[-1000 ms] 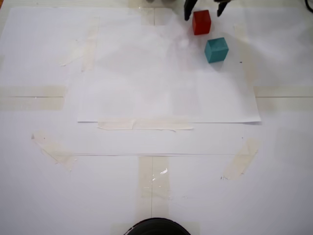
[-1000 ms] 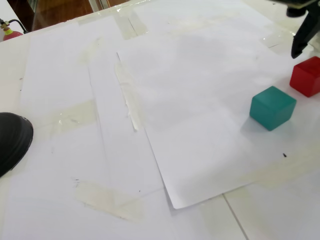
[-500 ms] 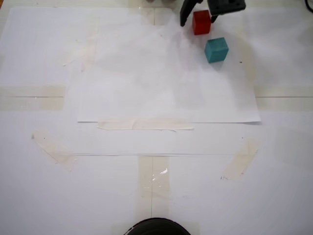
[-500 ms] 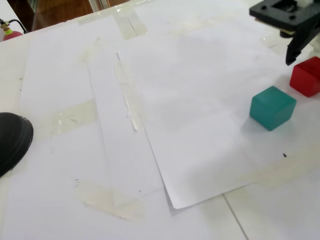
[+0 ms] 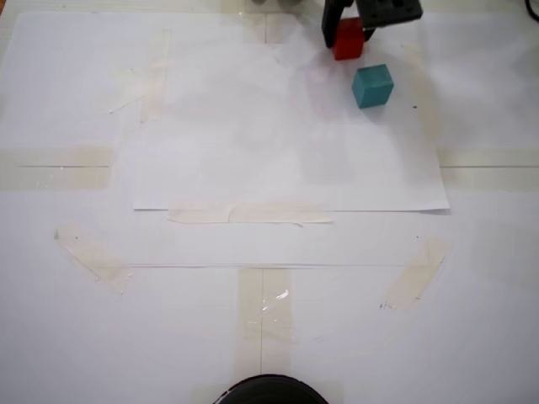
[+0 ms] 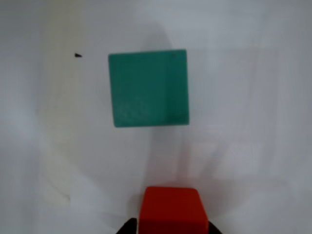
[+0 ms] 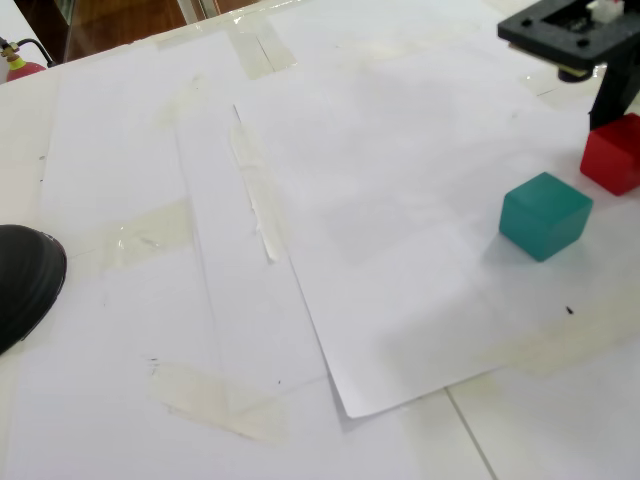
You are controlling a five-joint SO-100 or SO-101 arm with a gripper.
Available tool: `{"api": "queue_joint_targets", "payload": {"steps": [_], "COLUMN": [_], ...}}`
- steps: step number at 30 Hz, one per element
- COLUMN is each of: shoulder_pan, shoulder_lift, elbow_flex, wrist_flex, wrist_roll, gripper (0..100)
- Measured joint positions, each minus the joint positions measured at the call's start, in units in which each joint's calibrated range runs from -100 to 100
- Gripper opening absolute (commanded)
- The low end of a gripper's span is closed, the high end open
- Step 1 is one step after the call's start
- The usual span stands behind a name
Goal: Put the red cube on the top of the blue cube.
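Note:
The red cube rests on the white paper at the top of a fixed view, with the blue cube, teal in colour, just below and right of it. My gripper reaches in from the top edge, a black finger tight against each side of the red cube. The wrist view shows the red cube at the bottom edge between the two fingertips of the gripper, and the blue cube lies apart beyond it. In another fixed view one finger touches the red cube, beside the blue cube.
Sheets of white paper taped down with pale strips cover the table. A black rounded object sits at the near edge, also visible at the left. A small red item lies beyond the table's far corner.
The gripper has come down over the red cube and its fingers have narrowed from a wide spread to touching the cube's sides. Neither cube has moved.

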Motion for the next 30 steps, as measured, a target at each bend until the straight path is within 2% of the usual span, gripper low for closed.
{"api": "queue_joint_targets", "payload": {"steps": [12,23,30], "shoulder_pan": [2.05,4.68,5.92], "shoulder_lift": [2.78,10.50,15.97], "elbow_flex": [-4.88,-30.55,-39.95], "wrist_flex": [7.40,23.91,24.24], "wrist_roll": [1.81,3.91,4.15], "gripper": [12,12,12]}}
